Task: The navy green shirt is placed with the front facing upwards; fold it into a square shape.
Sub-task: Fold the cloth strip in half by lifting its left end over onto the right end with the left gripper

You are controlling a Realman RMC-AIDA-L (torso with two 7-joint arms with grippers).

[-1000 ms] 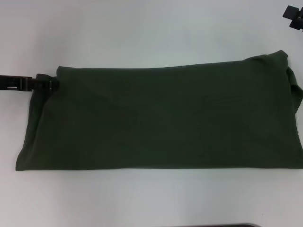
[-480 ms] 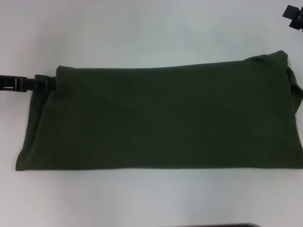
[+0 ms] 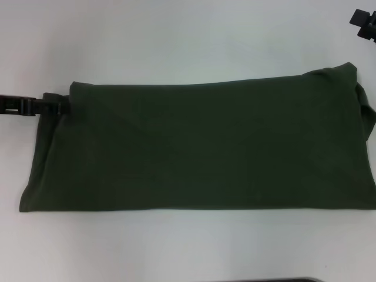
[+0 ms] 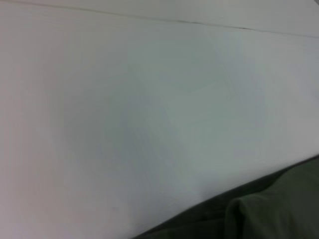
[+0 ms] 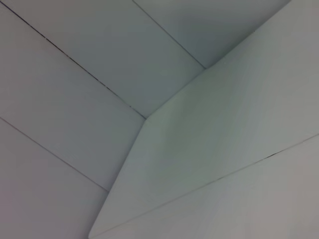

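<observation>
You see little of the robot: the left gripper (image 3: 59,106) is a slim black bar of blocky, segmented parts with small notches along its length. The right gripper (image 3: 364,22) shows only as an angular black piece, matte, without visible markings or cables.
</observation>
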